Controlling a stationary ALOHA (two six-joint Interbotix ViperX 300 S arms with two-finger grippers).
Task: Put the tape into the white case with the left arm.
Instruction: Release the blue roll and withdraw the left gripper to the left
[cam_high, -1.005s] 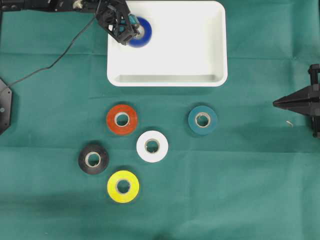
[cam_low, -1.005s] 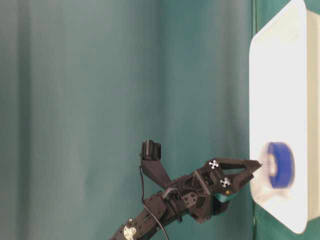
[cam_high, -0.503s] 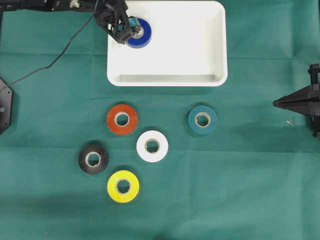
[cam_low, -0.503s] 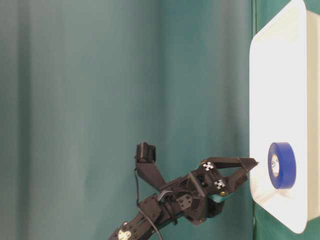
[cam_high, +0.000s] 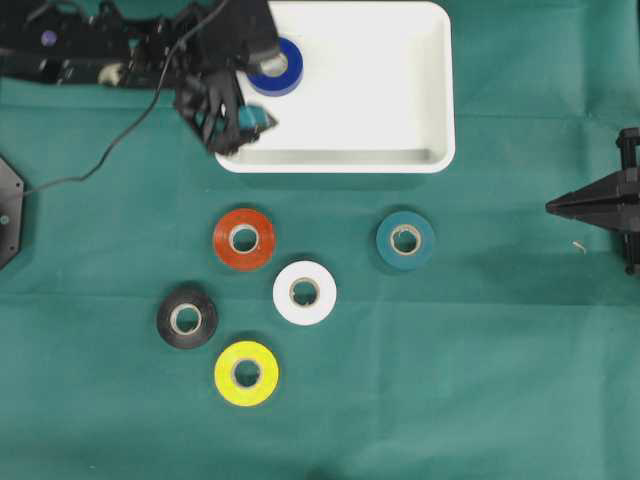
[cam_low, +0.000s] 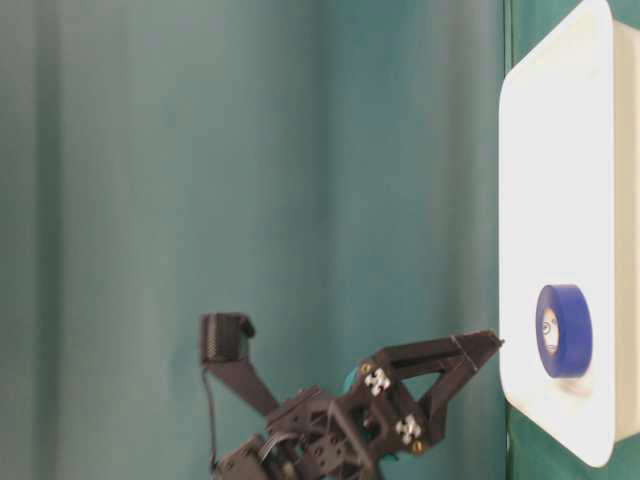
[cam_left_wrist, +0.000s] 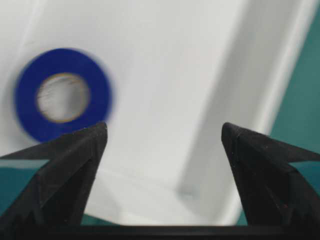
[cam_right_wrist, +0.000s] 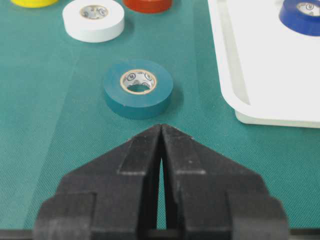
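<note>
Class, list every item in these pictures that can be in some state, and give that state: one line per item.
White case: on the cloth, holding one roll.
Blue tape: flat inside the case, free.
Orange tape: flat on the cloth, outside.
Teal tape: flat on the cloth, outside.
White tape: flat on the cloth, outside.
Black tape: flat on the cloth, outside.
Yellow tape: flat on the cloth, outside.
Left gripper: open, empty.
Right gripper: shut, empty.

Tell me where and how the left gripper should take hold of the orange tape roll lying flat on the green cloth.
Come straight down on the orange tape roll with the open left gripper. It lies flat, hole up, clear of its neighbours, so one finger probably fits in the core and one outside the ring wall.
</note>
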